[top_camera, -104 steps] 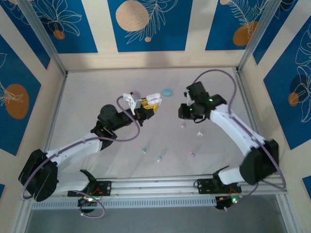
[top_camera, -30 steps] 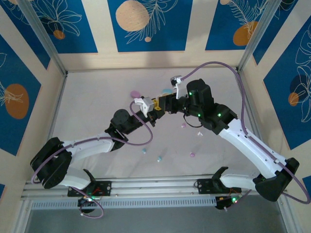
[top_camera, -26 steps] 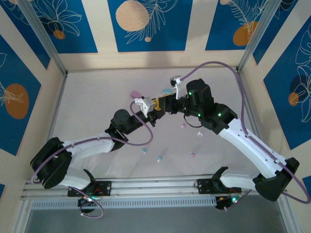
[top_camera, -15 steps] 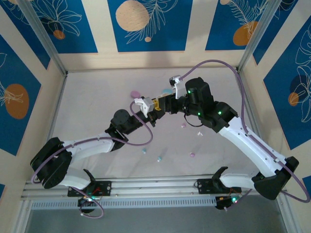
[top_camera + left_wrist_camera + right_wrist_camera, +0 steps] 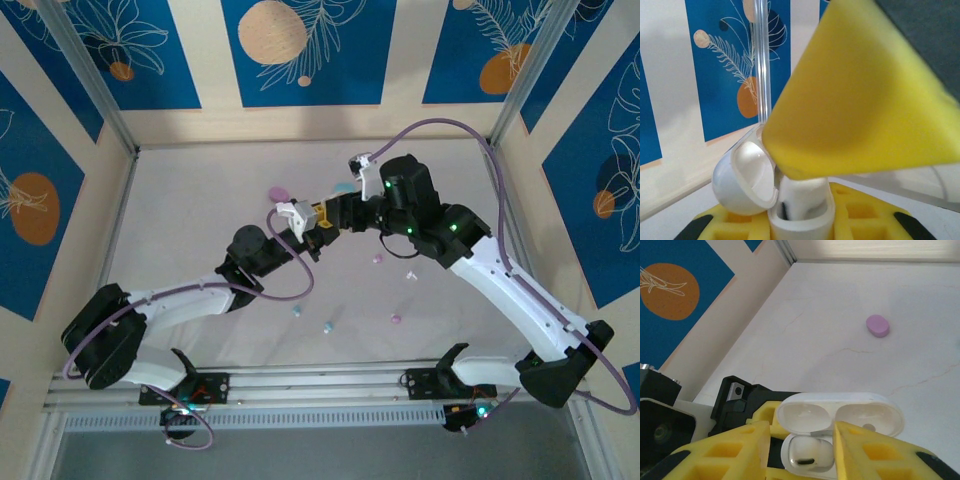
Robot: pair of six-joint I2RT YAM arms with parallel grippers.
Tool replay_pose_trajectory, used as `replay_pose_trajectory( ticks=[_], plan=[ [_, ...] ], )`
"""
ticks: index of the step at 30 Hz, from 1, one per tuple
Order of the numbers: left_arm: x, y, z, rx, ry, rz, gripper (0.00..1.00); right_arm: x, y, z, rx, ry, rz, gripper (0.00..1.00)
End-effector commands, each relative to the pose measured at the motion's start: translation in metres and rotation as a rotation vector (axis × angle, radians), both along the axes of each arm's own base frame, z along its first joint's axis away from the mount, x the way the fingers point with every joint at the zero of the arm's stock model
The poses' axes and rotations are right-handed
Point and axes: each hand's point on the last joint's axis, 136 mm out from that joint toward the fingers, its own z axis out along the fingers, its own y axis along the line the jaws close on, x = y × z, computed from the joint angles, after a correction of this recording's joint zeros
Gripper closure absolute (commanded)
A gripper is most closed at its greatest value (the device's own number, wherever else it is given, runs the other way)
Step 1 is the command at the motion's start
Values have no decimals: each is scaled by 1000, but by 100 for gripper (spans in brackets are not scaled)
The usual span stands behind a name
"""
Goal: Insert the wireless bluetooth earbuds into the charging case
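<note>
Your right pincer [image 5: 801, 427] has its yellow fingers apart, one each side of the white earbud [image 5: 807, 454], which sits in the open white case [image 5: 850, 415]. Your left pincer [image 5: 312, 226] is clamped on that case, mid-table. The pink case [image 5: 877, 325] lies farther back, and five loose earbuds [image 5: 327, 327] are scattered on the near side.

Yellow foam pads [image 5: 720, 452] are framing a glossy white charging case [image 5: 840, 415]
The earbud [image 5: 807, 452] is showing white too, the oval case [image 5: 877, 325] pink, the table [image 5: 920, 290] pale grey with faint hairline veining; the wall panels [image 5: 350, 60] are wearing deep blue with orange discs and white leaf outlines.
</note>
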Motion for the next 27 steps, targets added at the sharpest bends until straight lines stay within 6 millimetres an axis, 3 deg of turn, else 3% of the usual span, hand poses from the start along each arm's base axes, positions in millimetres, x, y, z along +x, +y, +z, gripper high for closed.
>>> replay_pose_trajectory(
  ticks=[1, 7, 11, 14, 16, 20, 22, 24, 27],
  plan=[
    [-16, 4, 43, -96, -87, -41, 86, 2, -7, 1, -10, 24, -35, 60],
    [-17, 4, 42, -89, -86, -46, 86, -1, -8, 15, 24, 14, -26, 55],
    [-16, 4, 39, -71, -85, -38, 86, -12, -12, 47, 88, -64, 8, 48],
    [-16, 6, 38, -58, -88, -29, 86, -14, -35, 69, 102, -157, -52, 44],
    [-17, 8, 37, -49, -90, -23, 87, -7, -63, 70, 73, -184, -154, 42],
    [-18, 14, 36, -44, -93, -1, 86, 17, -132, 27, 35, -36, -382, 41],
    [-20, 17, 36, -43, -93, 4, 86, 25, -161, -8, 44, 78, -471, 41],
    [-20, 19, 37, -40, -94, 7, 86, 31, -186, -56, 56, 223, -531, 41],
    [-22, 20, 38, -38, -93, 8, 86, 32, -203, -122, 115, 454, -551, 42]
  ],
)
